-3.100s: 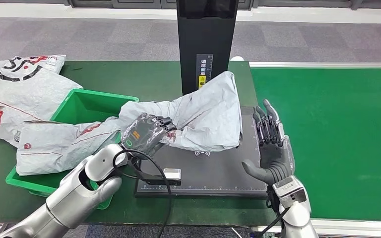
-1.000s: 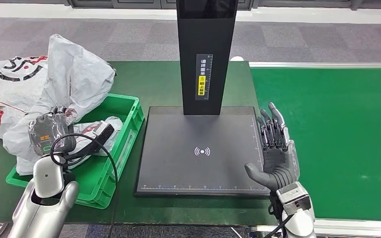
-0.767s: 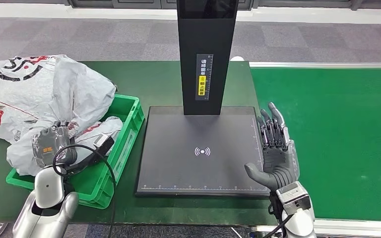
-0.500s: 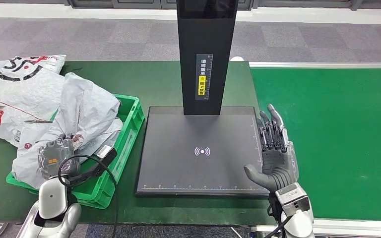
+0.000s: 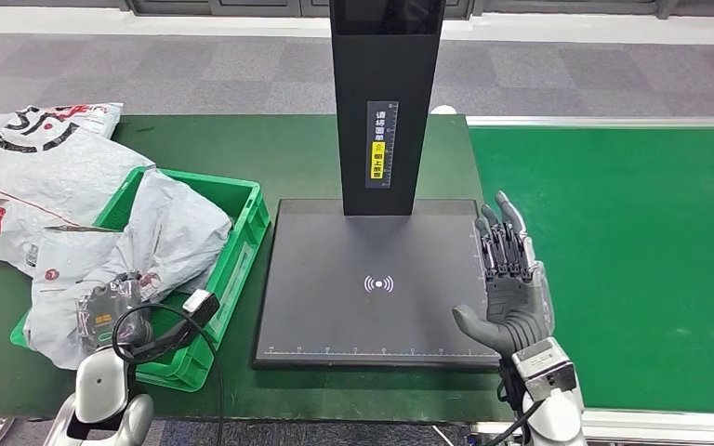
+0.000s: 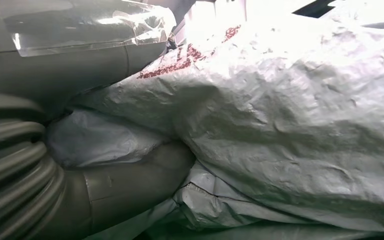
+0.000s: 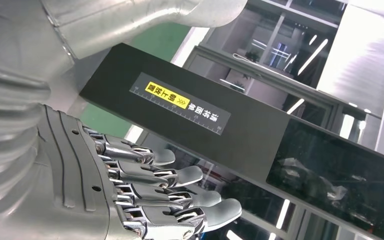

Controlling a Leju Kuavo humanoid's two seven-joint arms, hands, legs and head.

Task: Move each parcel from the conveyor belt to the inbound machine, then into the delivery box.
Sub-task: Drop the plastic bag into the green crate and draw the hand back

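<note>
A crumpled grey parcel (image 5: 175,230) lies across the green delivery box (image 5: 243,243), sagging over the box's near-left side. My left hand (image 5: 107,314) grips its near end. In the left wrist view my thumb (image 6: 130,181) presses into the grey parcel (image 6: 305,125). The inbound machine's black plate (image 5: 372,307) is bare, with its black column (image 5: 386,102) behind. My right hand (image 5: 511,274) stands upright and open at the plate's right edge, fingers apart, holding nothing; its fingers (image 7: 180,192) show in the right wrist view.
White printed parcels (image 5: 33,172) lie on the green table left of the box. The green conveyor belt (image 5: 632,251) runs along the right. A cable (image 5: 163,339) loops by my left wrist.
My left hand has brought the grey parcel from the black plate over to the green box and lowered it in, drawing back toward me. The right hand has barely moved.
</note>
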